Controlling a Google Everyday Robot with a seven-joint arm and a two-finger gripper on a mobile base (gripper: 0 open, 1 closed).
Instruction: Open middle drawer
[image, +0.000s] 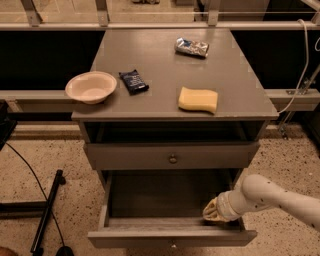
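The middle drawer (150, 156) is a grey flat front with a small round metal knob (172, 159) at its centre, and it is partly open, its dark inside showing above the front. Below it the bottom drawer (170, 237) is pulled out toward the camera. My gripper (212, 210), at the end of a white arm (270, 195) coming in from the lower right, sits low inside the open bottom drawer by its right front corner. It is below and to the right of the middle drawer's knob and does not touch it.
On the cabinet top (165, 60) lie a cream bowl (91, 86), a dark snack packet (133, 81), a yellow sponge (198, 99) and a silver bag (192, 47). A black stand and cable (45, 210) lie on the floor at left. A rail runs behind.
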